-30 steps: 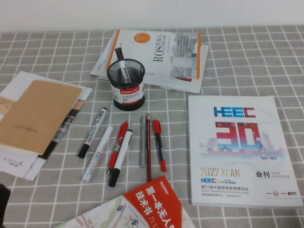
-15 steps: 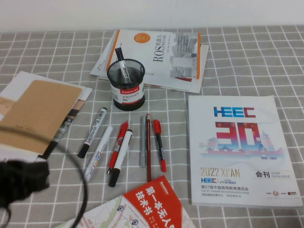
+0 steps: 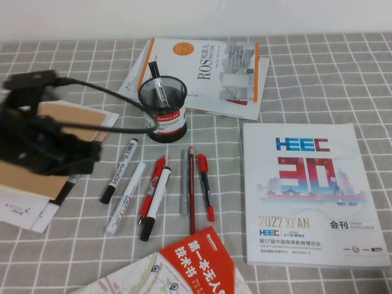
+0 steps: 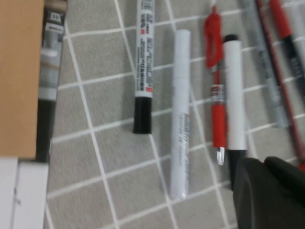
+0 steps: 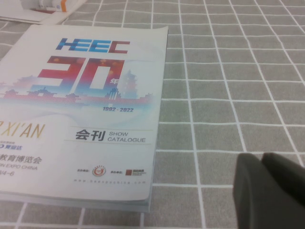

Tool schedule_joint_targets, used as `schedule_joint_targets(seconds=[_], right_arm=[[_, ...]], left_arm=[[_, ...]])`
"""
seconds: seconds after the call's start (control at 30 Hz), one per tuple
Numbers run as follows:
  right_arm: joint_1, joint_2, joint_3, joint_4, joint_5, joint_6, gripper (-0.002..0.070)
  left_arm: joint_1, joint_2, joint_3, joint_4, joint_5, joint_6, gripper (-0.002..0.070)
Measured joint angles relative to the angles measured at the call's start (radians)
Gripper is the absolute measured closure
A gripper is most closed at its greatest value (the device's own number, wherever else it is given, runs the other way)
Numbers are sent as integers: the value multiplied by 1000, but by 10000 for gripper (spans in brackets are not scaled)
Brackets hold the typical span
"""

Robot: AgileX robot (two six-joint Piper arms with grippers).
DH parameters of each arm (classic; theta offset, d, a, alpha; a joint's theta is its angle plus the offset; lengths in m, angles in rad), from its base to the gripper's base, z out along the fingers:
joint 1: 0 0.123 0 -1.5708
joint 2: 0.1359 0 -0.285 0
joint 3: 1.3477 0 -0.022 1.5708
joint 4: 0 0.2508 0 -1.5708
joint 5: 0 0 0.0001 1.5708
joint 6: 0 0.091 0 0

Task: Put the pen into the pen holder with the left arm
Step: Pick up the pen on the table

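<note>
High view: the left arm [image 3: 43,135] hangs over the brown notebook [image 3: 37,153], left of the pen [image 3: 119,170], which lies on the checked cloth below the pen holder [image 3: 163,109]. Whether the left gripper [image 4: 267,191] is open cannot be told. The right gripper [image 5: 269,183] is closed beside the HEEC catalogue [image 5: 81,109].

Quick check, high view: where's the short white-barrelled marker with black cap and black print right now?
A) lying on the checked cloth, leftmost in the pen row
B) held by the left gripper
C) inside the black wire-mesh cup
A: the white-barrelled marker lies flat on the checked cloth, ungripped; the left gripper hovers by the pen row, the right gripper over bare cloth.
</note>
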Motion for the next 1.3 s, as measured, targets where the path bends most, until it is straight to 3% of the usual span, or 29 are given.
schedule_joint_targets(seconds=[0.2,0.5,0.57,0.73,0.83,1.17,1.3], right_arm=[[0,0,0,0,0,0,690],[0,0,0,0,0,0,690],[0,0,0,0,0,0,690],[0,0,0,0,0,0,690],[0,0,0,0,0,0,690],[0,0,0,0,0,0,690],[0,0,0,0,0,0,690]], left_arm=[[-102,199,-161,157,66,-106,678],[-111,440,-413,213,204,-119,673],[-111,485,-459,215,211,-95,636],[-111,579,-545,227,230,-52,448],[-111,619,-568,264,233,-50,402],[-111,694,-570,302,197,-41,386],[-111,700,-570,313,170,-35,417]])
